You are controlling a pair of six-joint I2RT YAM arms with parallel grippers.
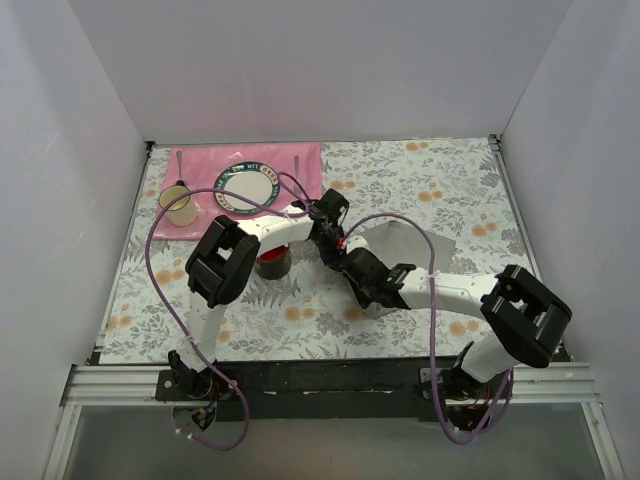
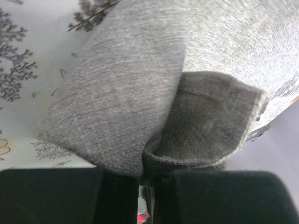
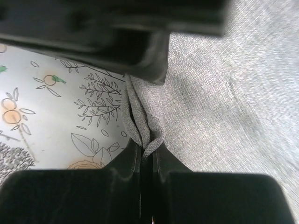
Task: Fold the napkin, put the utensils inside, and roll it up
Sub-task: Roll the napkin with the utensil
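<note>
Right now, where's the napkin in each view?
Top external: napkin mid-frame, slightly right.
Left wrist: napkin fills centre and upper right.
Right wrist: napkin fills right half.
Shared landmark: floral tablecloth, at left in both wrist views.

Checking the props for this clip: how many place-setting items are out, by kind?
Napkin: 1
Placemat: 1
Plate: 1
Mugs: 2
Utensils: 2, one left of the plate, one right of it
Total: 7
</note>
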